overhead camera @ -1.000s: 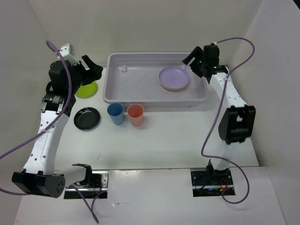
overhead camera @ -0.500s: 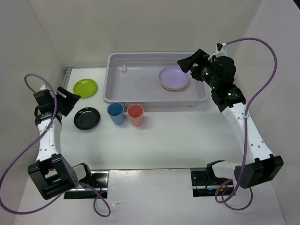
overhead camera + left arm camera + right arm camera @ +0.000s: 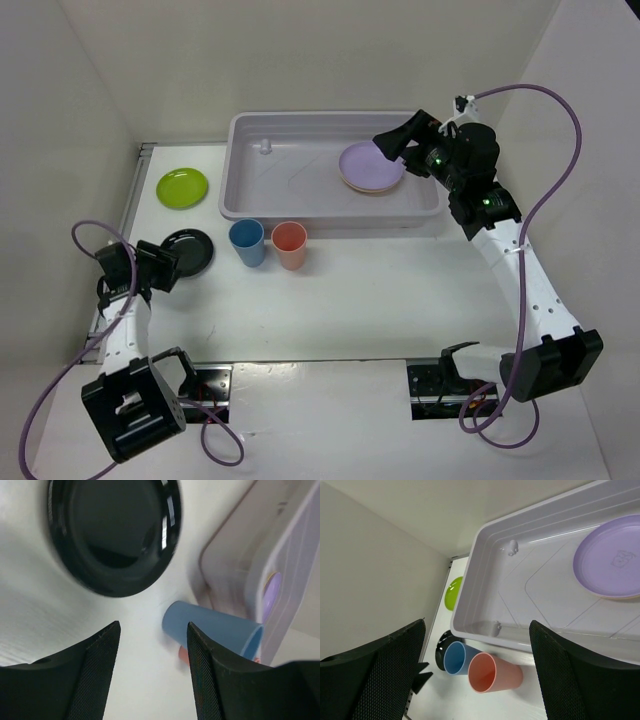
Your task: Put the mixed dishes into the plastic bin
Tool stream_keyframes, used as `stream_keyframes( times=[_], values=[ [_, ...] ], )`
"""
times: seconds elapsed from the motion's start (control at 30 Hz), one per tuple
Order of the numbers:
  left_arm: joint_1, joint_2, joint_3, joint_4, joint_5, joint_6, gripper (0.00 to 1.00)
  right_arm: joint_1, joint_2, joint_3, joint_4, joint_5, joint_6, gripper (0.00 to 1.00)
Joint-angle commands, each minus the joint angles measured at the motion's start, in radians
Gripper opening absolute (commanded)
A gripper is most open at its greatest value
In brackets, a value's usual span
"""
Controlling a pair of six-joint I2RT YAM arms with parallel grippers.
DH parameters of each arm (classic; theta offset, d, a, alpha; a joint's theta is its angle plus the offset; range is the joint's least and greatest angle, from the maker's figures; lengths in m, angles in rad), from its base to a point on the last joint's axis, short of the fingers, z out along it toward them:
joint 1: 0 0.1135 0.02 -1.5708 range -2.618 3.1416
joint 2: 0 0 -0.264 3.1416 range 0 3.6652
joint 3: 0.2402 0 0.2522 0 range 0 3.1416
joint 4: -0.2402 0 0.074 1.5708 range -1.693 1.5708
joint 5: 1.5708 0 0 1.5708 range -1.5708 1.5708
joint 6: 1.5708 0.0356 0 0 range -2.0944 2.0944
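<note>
white table point(image 3: 380, 300) | left gripper point(image 3: 153, 630) released near black round dish point(image 3: 112, 530) | right gripper point(image 3: 477, 626) released above plastic bin point(image 3: 481, 587)

Table point(image 3: 380, 290) with bin point(image 3: 330, 213), cups point(image 3: 247, 242) point(image 3: 290, 245), plate point(image 3: 183, 187), dish point(image 3: 195, 252)

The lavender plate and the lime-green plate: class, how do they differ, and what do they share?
Colour: the lavender plate is pale purple, the lime-green plate bright green. Size: the lavender plate looks larger than the lime-green plate. Place: the lavender plate lies in the plastic bin on an orange-yellow plate; the lime-green plate lies alone on the table. Both are round, shallow and flat.
</note>
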Motion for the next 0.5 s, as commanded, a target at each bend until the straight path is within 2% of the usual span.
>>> stream_keyframes(
  times=[0.0, 0.27, 0.47],
  values=[
    [0.006, -0.021, -0.072, 0.092, 0.028, -0.097, 0.63, 0.006, -0.018, 0.033, 0.042, -0.019, -0.006, 0.89],
    [0.006, -0.001, -0.132, 0.173, -0.066, -0.142, 0.63, 0.006, -0.037, 0.063, 0.042, -0.048, -0.006, 0.89],
    [0.006, 0.019, -0.212, 0.248, -0.132, -0.228, 0.63, 0.006, -0.017, 0.063, 0.053, -0.048, -0.006, 0.89]
  ],
)
